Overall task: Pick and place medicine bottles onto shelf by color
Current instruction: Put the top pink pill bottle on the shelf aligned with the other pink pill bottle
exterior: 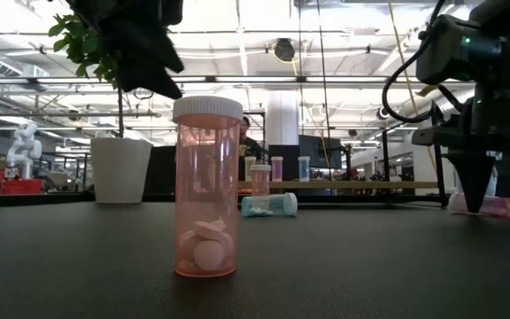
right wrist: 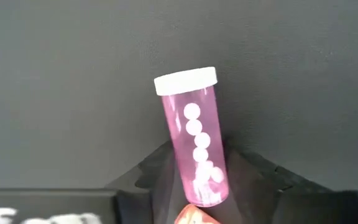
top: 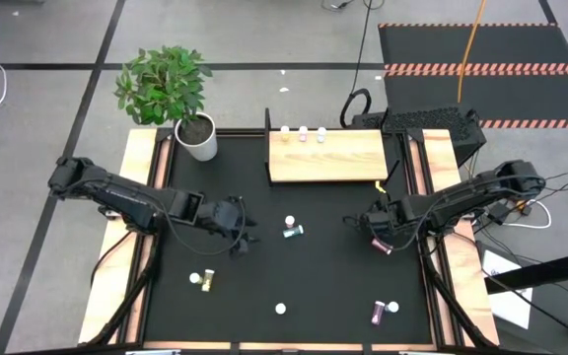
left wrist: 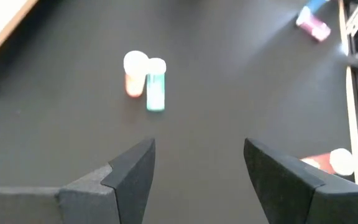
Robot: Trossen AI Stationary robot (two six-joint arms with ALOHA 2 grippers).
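Observation:
The light-wood shelf [top: 325, 156] lies at the far middle of the table, with three small bottles [top: 304, 131] standing along its far edge. A magenta bottle [right wrist: 197, 146] lies on its side on the black mat at the right, and my right gripper [top: 377, 240] is shut on it from above. My left gripper [top: 240, 233] hovers open left of centre, its fingers [left wrist: 132, 180] holding nothing. Ahead of it a teal bottle [left wrist: 155, 87] lies beside an upright orange-pink one [left wrist: 135, 73]. My right gripper pinches the magenta bottle's body at its bottom end [right wrist: 207, 180], away from the white cap [right wrist: 185, 81], one finger on each long side. The fingers [right wrist: 151, 177] point down and lie across the bottle. The bottle still lies flat on the mat [exterior: 503, 206].
A potted plant in a white pot [top: 197, 136] stands at the far left by the shelf. More bottles stand or lie near the front edge: one at the left [top: 205, 280], one in the middle [top: 281, 309], two at the right [top: 384, 313]. Wooden rails [top: 116, 256] flank the mat.

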